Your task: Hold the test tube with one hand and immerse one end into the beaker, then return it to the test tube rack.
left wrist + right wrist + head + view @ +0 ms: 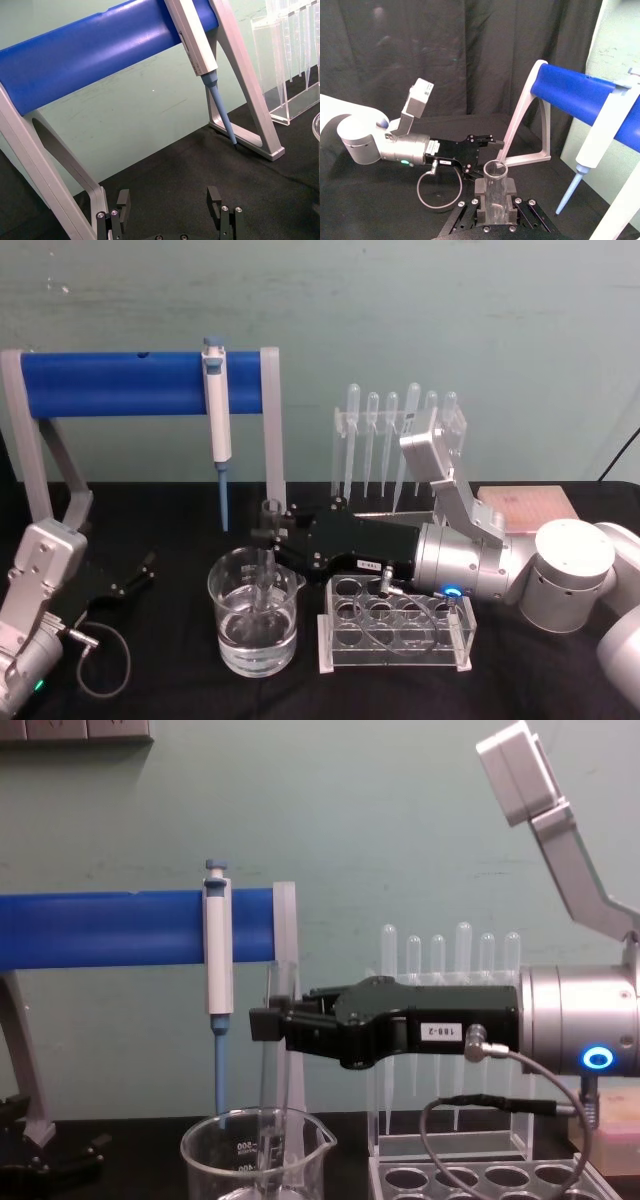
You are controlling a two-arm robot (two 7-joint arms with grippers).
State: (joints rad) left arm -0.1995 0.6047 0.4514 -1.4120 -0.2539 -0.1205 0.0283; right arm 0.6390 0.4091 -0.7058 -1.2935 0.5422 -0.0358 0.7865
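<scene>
My right gripper reaches in from the right and is shut on the test tube, gripping it near its open rim. The tube hangs upright with its round lower end down inside the beaker, which holds clear liquid. From the chest view the right gripper holds the tube straight above the beaker. The right wrist view looks down on the tube clamped between the fingers. My left gripper rests parked at the left of the table, its fingers spread open on nothing.
Behind the beaker stands a blue-barred stand with a blue-and-white pipettor hanging from it. A rack of thin pipettes stands at the back. A clear tube rack lies right of the beaker, under my right wrist. A pink block lies far right.
</scene>
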